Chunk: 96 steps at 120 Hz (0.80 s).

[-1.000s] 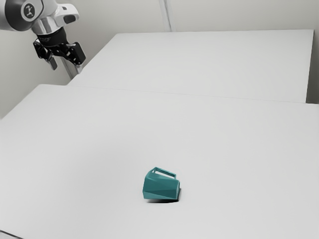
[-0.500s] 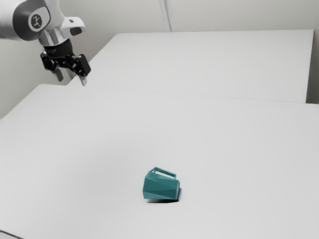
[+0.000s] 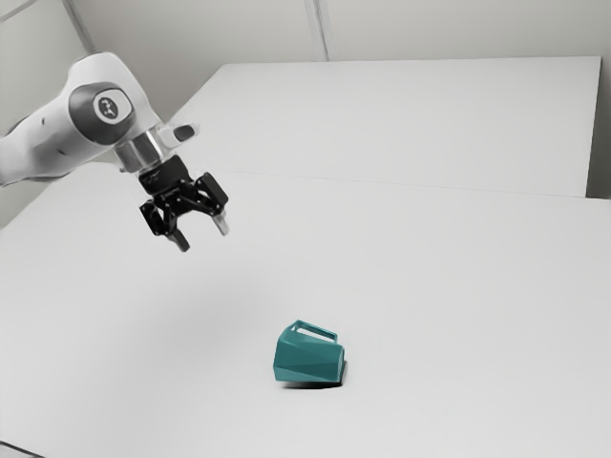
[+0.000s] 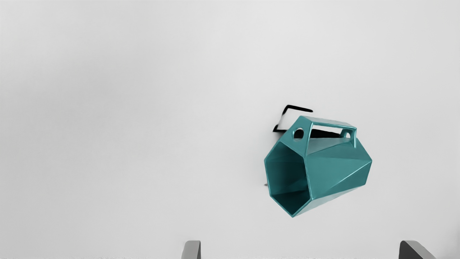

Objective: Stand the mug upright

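Up and to the left of the mug in the exterior view, my gripper [image 3: 203, 237] hangs above the table with its fingers spread and nothing between them. The teal faceted mug [image 3: 308, 360] lies on its side on the table, its handle uppermost. In the wrist view the mug [image 4: 334, 169] shows its dark open mouth and its handle, beyond the fingertips of the open gripper [image 4: 300, 250]. A gap separates the gripper from the mug.
The white table [image 3: 458, 286] carries the mug. Behind it, across a thin seam, stretches another white surface [image 3: 410, 119], with pale walls beyond. A dark thin line [image 3: 21, 448] runs at the exterior view's lower left corner.
My gripper has come down and toward the exterior view's right, closer to the mug, and has tilted. The mug has stayed where it was.
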Motion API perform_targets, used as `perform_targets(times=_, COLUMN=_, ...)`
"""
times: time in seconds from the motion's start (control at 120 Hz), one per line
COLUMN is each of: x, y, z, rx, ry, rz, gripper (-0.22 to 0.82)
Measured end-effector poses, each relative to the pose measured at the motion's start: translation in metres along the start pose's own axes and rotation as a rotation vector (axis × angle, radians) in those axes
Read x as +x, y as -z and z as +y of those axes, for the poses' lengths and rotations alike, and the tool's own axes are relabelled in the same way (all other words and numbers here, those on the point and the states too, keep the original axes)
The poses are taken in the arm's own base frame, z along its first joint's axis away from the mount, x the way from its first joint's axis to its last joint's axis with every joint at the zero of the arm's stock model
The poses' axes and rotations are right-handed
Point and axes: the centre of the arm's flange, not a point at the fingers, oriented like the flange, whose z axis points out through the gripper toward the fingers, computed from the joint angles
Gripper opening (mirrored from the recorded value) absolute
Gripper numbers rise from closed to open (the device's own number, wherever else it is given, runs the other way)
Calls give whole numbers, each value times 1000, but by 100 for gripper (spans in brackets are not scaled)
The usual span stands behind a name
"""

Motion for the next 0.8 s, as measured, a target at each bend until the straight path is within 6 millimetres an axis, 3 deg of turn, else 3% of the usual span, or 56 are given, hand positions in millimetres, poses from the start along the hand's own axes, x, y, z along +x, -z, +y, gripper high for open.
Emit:
perform_targets(times=0.167, x=4, y=-55, z=-12, rx=-88, ry=83, rz=-94, gripper=60)
perform_targets(times=0.35, x=1, y=-100, z=-20, rx=-175, ry=166, rz=-176, gripper=60)
perform_targets(times=0.8, x=12, y=-180, z=-4, rx=-262, ry=256, rz=-305, gripper=60)
